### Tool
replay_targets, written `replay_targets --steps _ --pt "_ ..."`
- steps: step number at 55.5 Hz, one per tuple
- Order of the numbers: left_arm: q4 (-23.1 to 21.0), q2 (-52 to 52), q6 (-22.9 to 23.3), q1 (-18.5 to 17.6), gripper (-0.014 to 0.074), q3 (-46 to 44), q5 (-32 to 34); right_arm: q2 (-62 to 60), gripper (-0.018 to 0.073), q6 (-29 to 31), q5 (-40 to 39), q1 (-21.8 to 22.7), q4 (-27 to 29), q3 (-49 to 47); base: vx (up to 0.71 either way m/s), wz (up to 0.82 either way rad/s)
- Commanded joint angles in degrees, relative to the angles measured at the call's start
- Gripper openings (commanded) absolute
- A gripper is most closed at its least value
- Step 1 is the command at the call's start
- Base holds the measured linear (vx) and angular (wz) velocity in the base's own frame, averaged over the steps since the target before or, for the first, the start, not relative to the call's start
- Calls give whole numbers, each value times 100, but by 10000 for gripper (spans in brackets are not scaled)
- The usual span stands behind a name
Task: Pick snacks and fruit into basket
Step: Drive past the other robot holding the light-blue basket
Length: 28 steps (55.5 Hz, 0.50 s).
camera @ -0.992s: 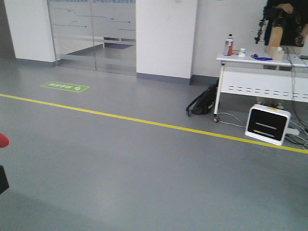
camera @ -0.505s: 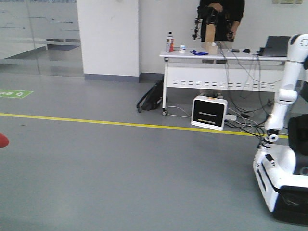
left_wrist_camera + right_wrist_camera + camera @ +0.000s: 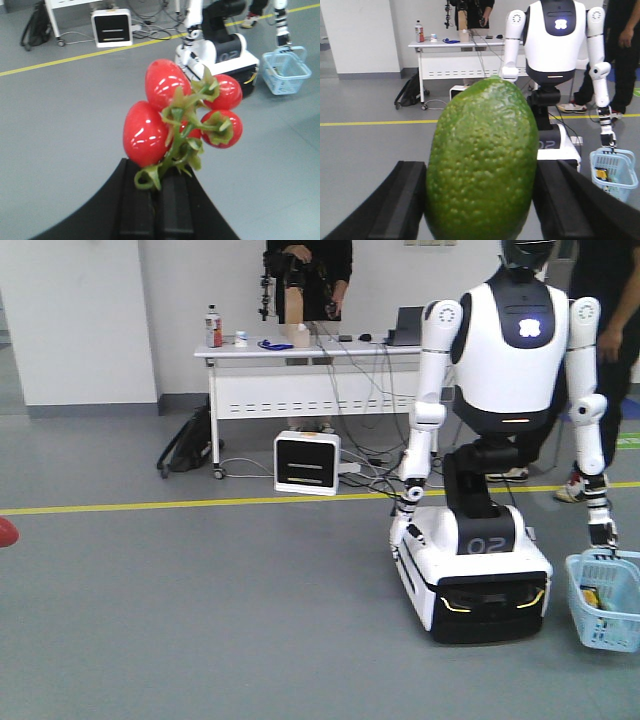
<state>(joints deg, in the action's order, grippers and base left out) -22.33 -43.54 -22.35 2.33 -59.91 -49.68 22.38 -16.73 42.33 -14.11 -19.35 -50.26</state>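
Left gripper [image 3: 159, 192] clenched on one tomato cluster [image 3: 180, 115], five tomatoes, above fingers. Right gripper [image 3: 482, 210] grasped one green fruit [image 3: 482, 160] between two fingers [image 3: 402, 200]. One basket [image 3: 614, 172] well beyond.

The front view looks across the floor [image 3: 200, 620] at the white robot [image 3: 510, 350], not near. Both wrist views face this same robot, past the tomatoes [image 3: 150, 125] and the green fruit [image 3: 482, 160], which are very close.

Bright, even overhead light. Small white glare spots sit on the glossy red plastic tomato bunch [image 3: 150, 125]. The bumpy green oval fruit [image 3: 482, 165] looks slightly soft. At 4 o'clock in the front view, the grey floor [image 3: 380, 650] carries the white robot's base.
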Motion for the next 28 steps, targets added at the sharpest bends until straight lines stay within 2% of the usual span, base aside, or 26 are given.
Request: replay_targets --steps 1,28 --pt "-193 -8 -10 0 -3 -207 433 59 -4 69 -504 23 -139 -173 -12 -46" --pt "-193 -8 -10 0 -3 -207 433 59 -4 69 -504 23 -139 -173 -10 -46"
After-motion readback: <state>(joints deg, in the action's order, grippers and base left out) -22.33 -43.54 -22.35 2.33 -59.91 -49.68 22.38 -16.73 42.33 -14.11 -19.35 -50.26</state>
